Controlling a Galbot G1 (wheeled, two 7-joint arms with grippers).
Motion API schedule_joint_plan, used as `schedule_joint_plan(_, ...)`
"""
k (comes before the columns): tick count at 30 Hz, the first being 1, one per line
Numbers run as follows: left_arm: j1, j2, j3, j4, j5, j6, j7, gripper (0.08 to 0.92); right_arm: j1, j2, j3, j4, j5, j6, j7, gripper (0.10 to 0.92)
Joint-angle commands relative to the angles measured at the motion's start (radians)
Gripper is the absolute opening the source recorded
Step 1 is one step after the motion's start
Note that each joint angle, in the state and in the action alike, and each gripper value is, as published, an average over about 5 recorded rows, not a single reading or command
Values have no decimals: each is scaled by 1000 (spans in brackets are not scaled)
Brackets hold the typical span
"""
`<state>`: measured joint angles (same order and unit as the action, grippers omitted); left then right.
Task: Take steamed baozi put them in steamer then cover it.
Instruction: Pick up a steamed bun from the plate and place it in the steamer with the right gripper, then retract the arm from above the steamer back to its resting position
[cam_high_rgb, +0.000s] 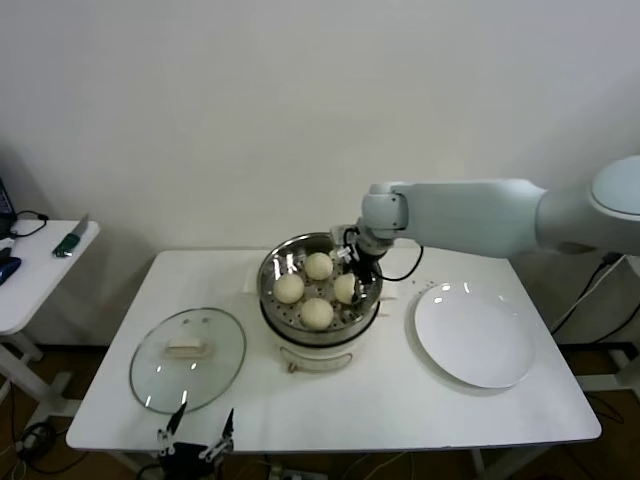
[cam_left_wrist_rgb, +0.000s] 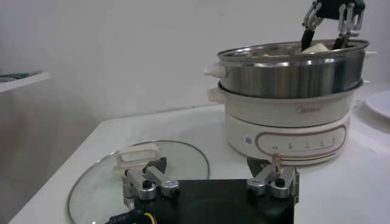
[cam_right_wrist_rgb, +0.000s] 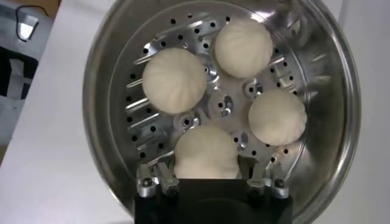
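Four cream-white baozi lie in the steel steamer (cam_high_rgb: 268, 300) on its cream base: one at the back (cam_high_rgb: 318, 265), one on the left (cam_high_rgb: 290, 288), one on the right (cam_high_rgb: 345, 288), one at the front (cam_high_rgb: 317, 313). My right gripper (cam_right_wrist_rgb: 206, 159) hangs over the steamer's right side, its fingers (cam_right_wrist_rgb: 159, 173) closed on the right baozi (cam_right_wrist_rgb: 206, 149), holding it low over the perforated floor. The glass cover (cam_high_rgb: 150, 370) with its cream handle lies flat on the table, left of the steamer. My left gripper (cam_high_rgb: 197, 440) is open and empty at the table's front edge, by the cover (cam_left_wrist_rgb: 97, 176).
An empty white plate (cam_high_rgb: 475, 335) lies right of the steamer. A small side table (cam_high_rgb: 40, 260) with a few items stands at the far left. The steamer (cam_left_wrist_rgb: 286, 73) stands tall in the left wrist view, with the right gripper (cam_left_wrist_rgb: 326, 30) above its rim.
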<state>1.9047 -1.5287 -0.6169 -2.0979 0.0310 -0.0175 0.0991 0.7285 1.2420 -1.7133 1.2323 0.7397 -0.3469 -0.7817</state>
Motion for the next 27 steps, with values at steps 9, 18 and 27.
schedule_joint_plan(9,7,3,-1,-12,-13,5,1,823,-8,13,18,-28,-9,17,-12,804)
schedule_joint_plan(18,14,4,8,-33,-28,13,2,823,100,-208,201,80,102,31,-14,823)
schedule_joint_plan(27,17,13,16,-36,-50,-14,-16,823,-195,-503,611,283,156,0,442,823)
